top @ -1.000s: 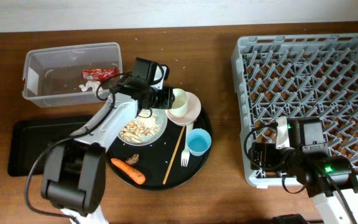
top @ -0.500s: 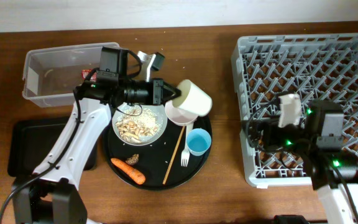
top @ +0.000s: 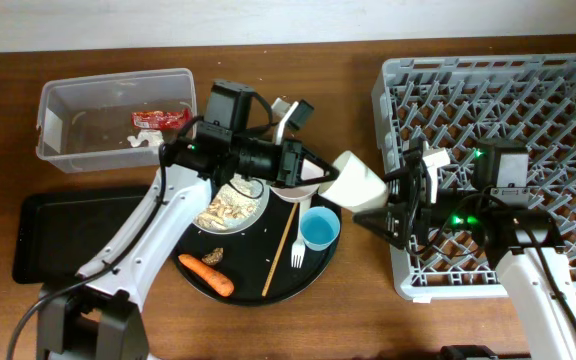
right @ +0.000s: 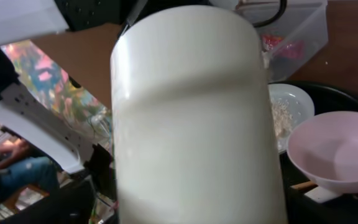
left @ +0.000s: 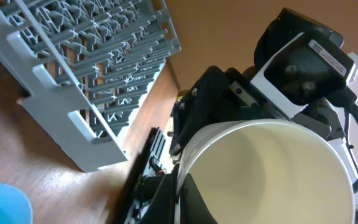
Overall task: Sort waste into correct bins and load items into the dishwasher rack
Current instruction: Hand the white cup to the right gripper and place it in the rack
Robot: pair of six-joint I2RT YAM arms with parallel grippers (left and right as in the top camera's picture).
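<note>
My left gripper is shut on the rim of the white cup, holding it sideways in the air between the round platter and the grey dishwasher rack. The left wrist view shows the rim pinched between my fingers and the cup's empty inside. My right gripper faces the cup's base with its fingers spread on either side. The cup fills the right wrist view and hides those fingers. The pink bowl, the light blue cup and the white fork are on the platter.
The black platter also holds a white bowl of rice scraps, a carrot, a brown lump and a wooden stick. The clear tub holds the red wrapper. The black tray is front left.
My left arm has lifted the white cup off the platter and carried it right toward the rack. My right arm has swung left, bringing its gripper up to the cup.
</note>
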